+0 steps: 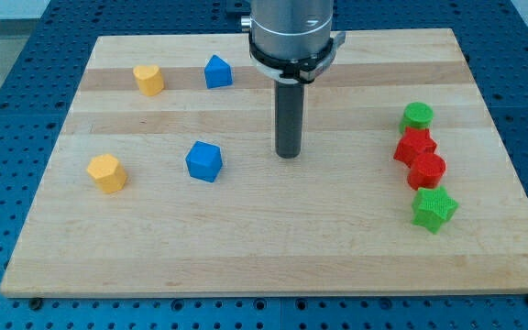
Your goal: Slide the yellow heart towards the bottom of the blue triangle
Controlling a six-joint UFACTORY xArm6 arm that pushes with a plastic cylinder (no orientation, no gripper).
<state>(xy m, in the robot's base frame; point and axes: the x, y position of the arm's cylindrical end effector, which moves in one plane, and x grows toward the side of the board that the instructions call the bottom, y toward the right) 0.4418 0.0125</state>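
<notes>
While my tip point(289, 154) rests on bare wood near the board's point(246, 247) middle, it touches no block; it's a plain rod, so nothing is clamped or held.

Yellow heart point(148, 80): near the top-left corner, small chunky yellow block, lobes up toward the top edge, point toward the view's bottom and slightly right. No real long axis, roughly as wide as tall.

Blue triangle point(217, 71): just right of the heart, same row near the top edge, clear gap between them. Apex points at the top edge, flat base faces the view's bottom.

Tip sits right of and below the triangle, well apart from the heart.

Others:
- blue cube point(203, 161), left of the tip, near it but apart
- yellow hexagon point(106, 172) near the left edge, below the heart
- by the right edge, a column top to bottom: green round point(418, 116), red block point(414, 145), second red block point(427, 170), green star point(433, 209). The two reds touch; shapes are hard to make out.
</notes>
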